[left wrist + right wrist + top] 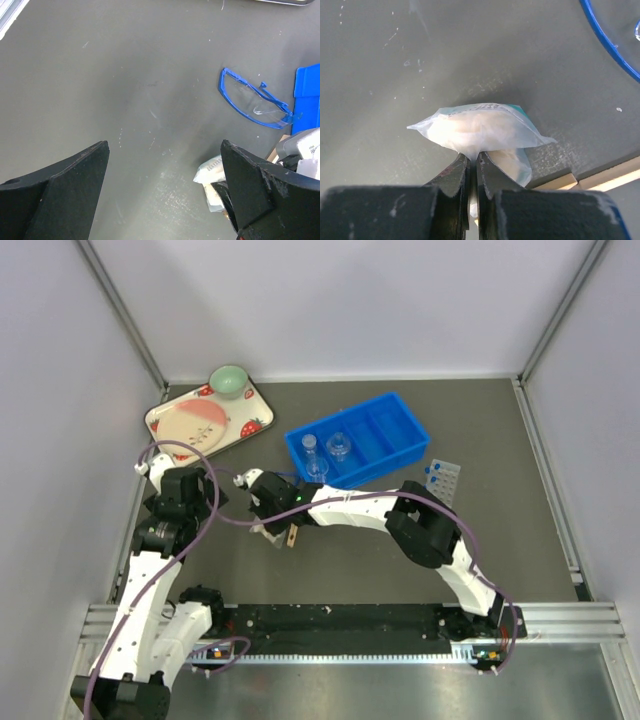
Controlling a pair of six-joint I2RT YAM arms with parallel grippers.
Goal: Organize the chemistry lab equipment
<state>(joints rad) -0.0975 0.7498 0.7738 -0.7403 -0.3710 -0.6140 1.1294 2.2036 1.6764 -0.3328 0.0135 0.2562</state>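
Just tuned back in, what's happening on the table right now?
The right pincer is shut on the edge of the whitish wad, beside the wooden stick. The left pincer hangs open above the table, holding nothing. Two glass flasks sit in the blue bin; the tube rack stands to its right.

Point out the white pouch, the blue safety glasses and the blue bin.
white pouch (480,131): right wrist view, its bulging middle.
blue safety glasses (252,102): left wrist view, the clear lens.
blue bin (413,414): top view, its right end wall.
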